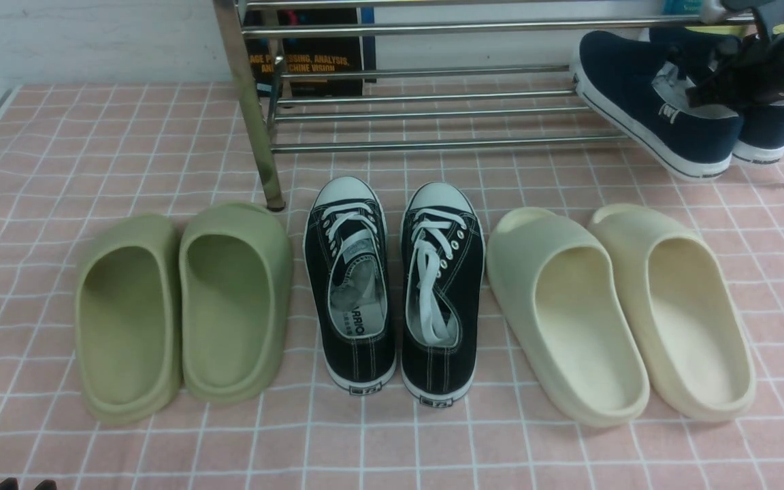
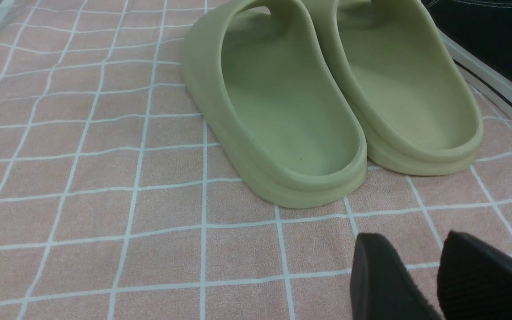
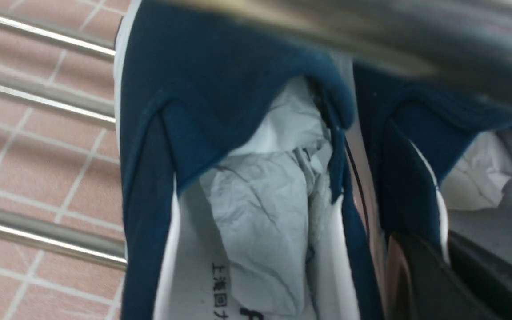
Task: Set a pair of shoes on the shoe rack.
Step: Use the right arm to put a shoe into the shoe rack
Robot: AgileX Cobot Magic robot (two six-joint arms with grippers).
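Pinching the inner collar of the right-hand shoe of the pair, the right jaws stand narrow, with one dark finger (image 3: 416, 284) inside that shoe, the other just outside it and the wall caught between them. Both shoes are dark navy canvas slip-ons without laces, with white rubber soles edged by a thin dark line, a small white mark on the side, and pale grey lining stuffed with crumpled white paper. They sit side by side at the right end of the shoe rack (image 1: 433, 143), over its lower tier of chrome bars, tilted so the toes point up and back while the heels hang past the front bar. I cannot tell whether the soles bear on the bars. The left jaws hover low over the pink checked worktop (image 1: 58, 150), their black fingers (image 2: 385, 284) a little apart and holding nothing, near the heels of the green slides (image 1: 181, 306). In front of the rack, a pair of black lace-up sneakers (image 1: 392, 292) stands between those slides and the cream slides (image 1: 623, 313).
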